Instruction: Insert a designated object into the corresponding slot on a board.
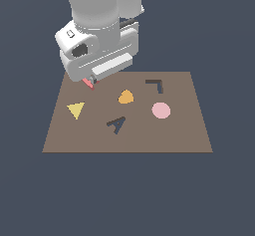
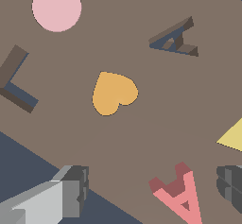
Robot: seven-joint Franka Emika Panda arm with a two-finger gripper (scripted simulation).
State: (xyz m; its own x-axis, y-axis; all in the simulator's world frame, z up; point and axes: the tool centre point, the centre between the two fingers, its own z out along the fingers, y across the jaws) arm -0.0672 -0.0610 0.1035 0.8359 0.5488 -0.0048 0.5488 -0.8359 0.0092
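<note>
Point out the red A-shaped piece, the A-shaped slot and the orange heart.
red A-shaped piece (image 2: 182, 197): wrist view, on its right leg.
A-shaped slot (image 1: 116, 125): exterior view, on the recess's middle.
orange heart (image 2: 113, 93): wrist view, on its centre.

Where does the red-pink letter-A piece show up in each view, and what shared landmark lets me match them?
Exterior view: red-pink A piece barely shows, mostly hidden under the gripper, at the board's far corner on the exterior view's left.
Wrist view: the A piece lies between the fingers.
Shared landmark: orange heart piece.
</note>
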